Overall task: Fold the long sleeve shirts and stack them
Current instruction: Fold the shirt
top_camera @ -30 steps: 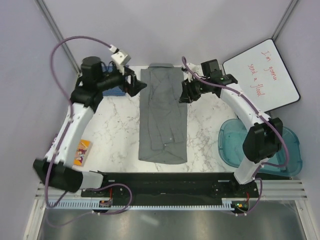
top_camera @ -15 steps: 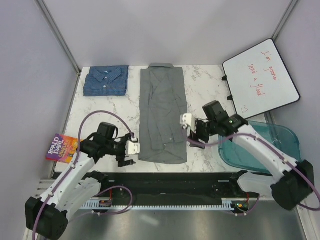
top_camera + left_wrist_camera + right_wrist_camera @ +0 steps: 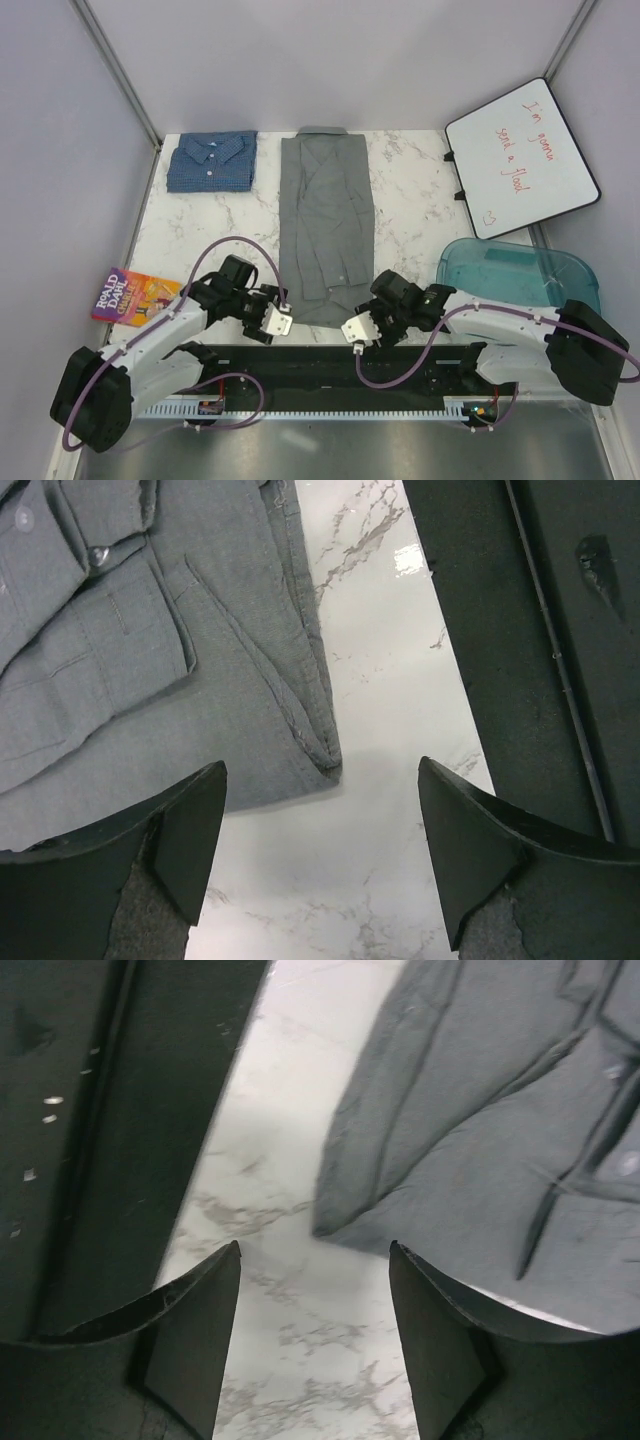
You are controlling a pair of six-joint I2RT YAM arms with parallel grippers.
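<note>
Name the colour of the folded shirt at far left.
The shirt is blue, finely checked; best in top external view.

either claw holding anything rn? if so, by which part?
Nothing held. Left claw and right claw are both open, each at a near corner of the grey shirt, not closed on it.

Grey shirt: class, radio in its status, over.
Both open: left gripper, right gripper, at near corners of grey shirt. Shirt flat, ungripped. Blue checked shirt folded, far left. Nothing in the way.
</note>
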